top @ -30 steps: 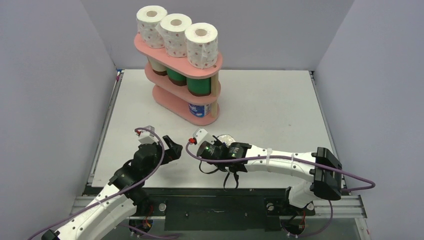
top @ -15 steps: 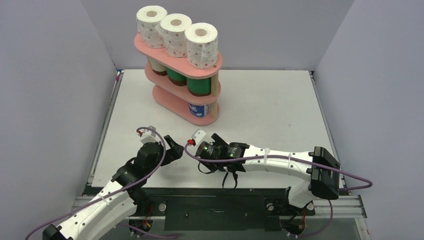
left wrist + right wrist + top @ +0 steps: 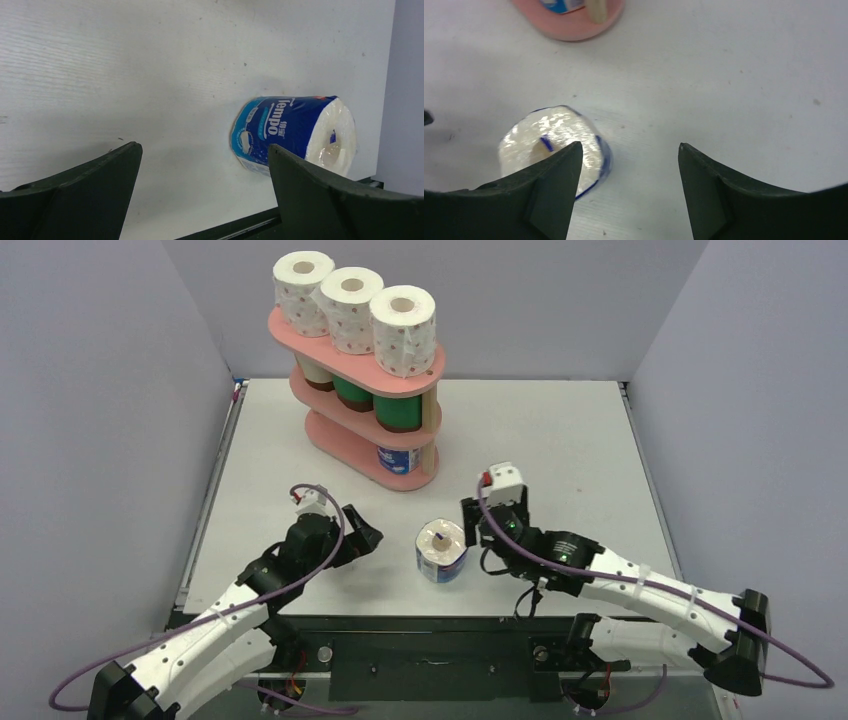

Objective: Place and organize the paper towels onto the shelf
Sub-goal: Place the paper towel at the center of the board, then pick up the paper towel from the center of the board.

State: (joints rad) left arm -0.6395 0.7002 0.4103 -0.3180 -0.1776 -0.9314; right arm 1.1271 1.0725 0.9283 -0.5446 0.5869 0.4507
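A blue-white wrapped paper towel roll (image 3: 441, 550) stands on end on the table between my two grippers. It shows to the right in the left wrist view (image 3: 292, 132) and at the lower left in the right wrist view (image 3: 541, 135). My left gripper (image 3: 368, 538) (image 3: 205, 150) is open and empty, left of the roll. My right gripper (image 3: 474, 528) (image 3: 630, 150) is open and empty, just right of it. The pink shelf (image 3: 428, 370) carries three red-dotted white rolls (image 3: 352, 308) on top, a cream and two green-wrapped rolls (image 3: 396, 412) in the middle, and one blue-white roll (image 3: 397, 458) at the bottom.
The shelf's bottom board (image 3: 574, 22) lies ahead of the left gripper. Grey walls (image 3: 110, 390) close in the table on three sides. The black front rail (image 3: 420, 645) runs along the near edge, close behind the roll.
My right gripper has let go of the blue-white roll and drawn back to the right, leaving it standing uncovered. My left gripper has moved a little forward and right toward it.
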